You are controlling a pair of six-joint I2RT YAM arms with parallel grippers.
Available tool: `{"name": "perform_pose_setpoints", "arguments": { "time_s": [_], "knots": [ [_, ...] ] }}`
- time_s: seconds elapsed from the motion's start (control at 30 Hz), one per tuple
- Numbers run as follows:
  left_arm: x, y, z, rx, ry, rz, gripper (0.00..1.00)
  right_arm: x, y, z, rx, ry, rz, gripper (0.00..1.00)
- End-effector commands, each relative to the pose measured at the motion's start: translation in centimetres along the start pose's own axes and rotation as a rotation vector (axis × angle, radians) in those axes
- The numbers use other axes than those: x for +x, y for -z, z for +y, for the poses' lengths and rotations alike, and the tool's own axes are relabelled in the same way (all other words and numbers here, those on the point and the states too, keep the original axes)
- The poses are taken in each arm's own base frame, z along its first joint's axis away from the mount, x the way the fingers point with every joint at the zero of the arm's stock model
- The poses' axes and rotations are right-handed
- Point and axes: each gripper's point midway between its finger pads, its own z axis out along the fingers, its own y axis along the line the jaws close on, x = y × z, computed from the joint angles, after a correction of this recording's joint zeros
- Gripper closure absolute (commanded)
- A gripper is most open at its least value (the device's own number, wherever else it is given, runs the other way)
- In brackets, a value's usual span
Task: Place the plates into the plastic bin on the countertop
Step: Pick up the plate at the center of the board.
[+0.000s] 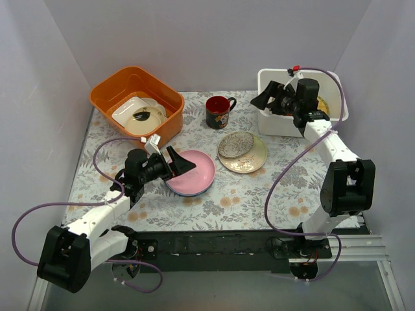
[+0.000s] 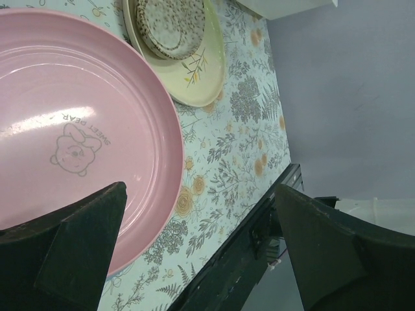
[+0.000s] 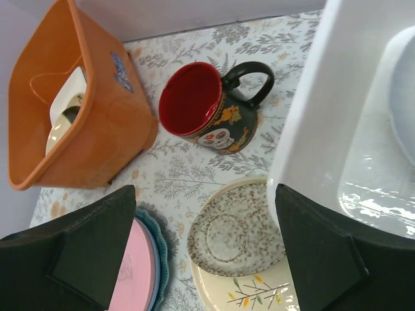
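A pink plate (image 1: 194,172) tops a stack with a blue and a teal plate (image 3: 162,259) at the countertop's front centre. My left gripper (image 1: 180,162) is open and empty, hovering over the stack's left rim; the pink plate (image 2: 78,116) fills the left wrist view beside my left gripper (image 2: 201,246). A grey speckled plate (image 1: 235,144) lies on a cream plate (image 1: 251,162) to the right. My right gripper (image 1: 262,97) is open and empty, raised beside the left wall of the white plastic bin (image 1: 279,124). The bin (image 3: 318,116) holds a pale plate (image 3: 405,97).
An orange tub (image 1: 107,91) with white dishes stands at the back left. A dark mug (image 1: 218,111) with a red inside stands between the tub and the bin. Grey walls enclose the sides and back. The cloth's front edge meets a black rail (image 1: 220,243).
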Motion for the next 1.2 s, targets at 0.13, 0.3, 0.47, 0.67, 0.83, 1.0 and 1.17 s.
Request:
{"name": "perform_pose_setpoints", "arguments": {
  "time_s": [0.13, 0.3, 0.47, 0.67, 0.83, 1.0, 1.17],
  "knots": [
    [-1.8, -0.2, 0.2, -0.085, -0.02, -0.029, 0.02, 3.6, 0.2, 4.5, -0.042, 0.093, 0.048, 0.06],
    [-2.4, -0.4, 1.5, -0.171, -0.013, -0.045, 0.02, 6.6, -0.4, 5.7, -0.068, 0.096, 0.1, 0.07],
    [-3.4, 0.4, 4.2, -0.36, -0.001, -0.081, 0.02, 9.5, -1.4, 6.9, -0.085, 0.112, 0.171, 0.08],
    [-4.4, 1.4, 5.9, -0.489, -0.036, -0.111, 0.02, 12.8, -2.0, 7.7, -0.082, 0.132, 0.25, 0.09],
    [-4.1, 1.7, 7.4, -0.572, -0.027, -0.084, 0.02, 15.2, -2.2, 7.7, -0.071, 0.146, 0.311, 0.09],
    [-3.4, 1.4, 8.3, -0.599, -0.012, -0.055, 0.02, 17.0, -2.2, 7.4, -0.069, 0.152, 0.36, 0.12],
    [-3.1, 1.3, 8.7, -0.608, -0.008, -0.043, 0.02, 18.7, -2.1, 7.3, -0.077, 0.142, 0.41, 0.14]
  ]
}}
